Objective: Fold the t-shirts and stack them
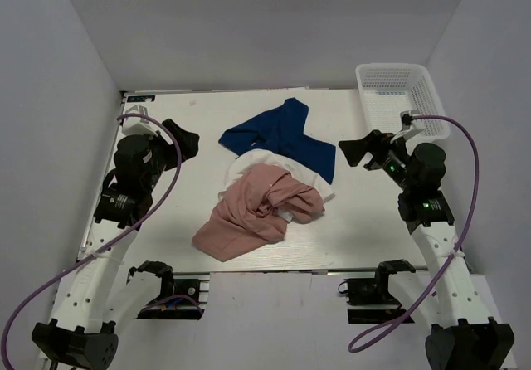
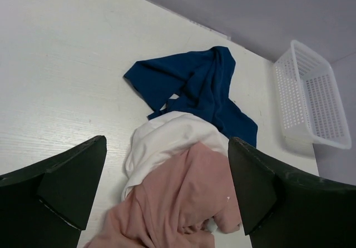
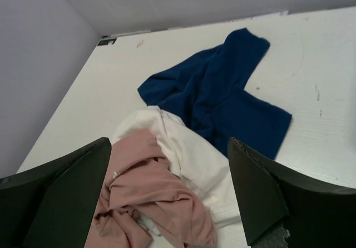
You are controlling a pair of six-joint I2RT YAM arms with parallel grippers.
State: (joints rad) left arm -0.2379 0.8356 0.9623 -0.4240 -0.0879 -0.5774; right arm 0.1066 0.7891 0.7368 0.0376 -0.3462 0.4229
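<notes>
From above, the navy shirt [image 1: 282,138], white shirt [image 1: 247,164] and pink shirt [image 1: 249,221] lie heaped mid-bench [image 1: 357,221], pink uppermost, so I'd take it first; both arms crouch alongside, angled inward. Left wrist: left pincer [image 2: 167,170] spread wide, empty. Right wrist: right pincer [image 3: 169,164] likewise gaping, holding nothing.

Soft, matt, creased cloth: navy t-shirt [image 1: 282,136], white t-shirt [image 1: 264,164], pink t-shirt [image 1: 245,216]. Tabletop [image 1: 348,212]: white, matt, faintly grained, lightly scuffed. Basket [image 1: 369,96]: white perforated plastic, slight sheen. Fingers [image 2: 67,189] of left pincer [image 2: 167,189] and right pincer [image 3: 169,195]: matt black plastic.
</notes>
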